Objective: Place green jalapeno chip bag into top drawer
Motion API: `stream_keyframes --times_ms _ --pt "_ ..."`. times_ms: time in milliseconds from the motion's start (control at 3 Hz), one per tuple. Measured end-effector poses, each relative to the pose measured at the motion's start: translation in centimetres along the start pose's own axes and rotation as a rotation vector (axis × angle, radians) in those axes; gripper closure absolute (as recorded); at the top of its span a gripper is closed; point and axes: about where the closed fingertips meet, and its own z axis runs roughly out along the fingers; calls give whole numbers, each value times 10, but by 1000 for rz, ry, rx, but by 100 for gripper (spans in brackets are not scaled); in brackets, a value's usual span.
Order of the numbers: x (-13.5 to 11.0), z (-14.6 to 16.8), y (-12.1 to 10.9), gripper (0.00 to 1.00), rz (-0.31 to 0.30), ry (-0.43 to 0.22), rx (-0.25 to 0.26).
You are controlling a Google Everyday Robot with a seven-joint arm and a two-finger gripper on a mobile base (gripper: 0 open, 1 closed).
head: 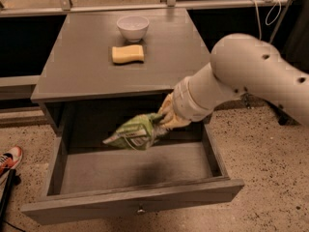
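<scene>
The green jalapeno chip bag (135, 132) is a crumpled green foil bag with a white label. It hangs in the air over the open top drawer (133, 168), just in front of the table's front edge. My gripper (161, 120) is shut on the bag's right end and holds it above the drawer's inside. The white arm reaches in from the right. The drawer is pulled far out, its inside is bare, and a small metal knob (140, 210) shows on its front panel.
A yellow sponge (128, 53) and a white bowl (133, 27) sit on the grey tabletop (77, 66). A red and white shoe (8, 160) lies on the speckled floor at the left. Cables hang at the back right.
</scene>
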Motion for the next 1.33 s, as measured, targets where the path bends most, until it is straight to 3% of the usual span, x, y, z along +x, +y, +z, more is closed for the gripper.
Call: stream_keyframes --times_ms 333,667,1000,1333 --pt "45 27 24 100 28 160 -74" --pt "62 50 30 81 111 248 -44" --pt "64 71 27 58 216 210 34" --pt "60 71 16 34 225 186 80"
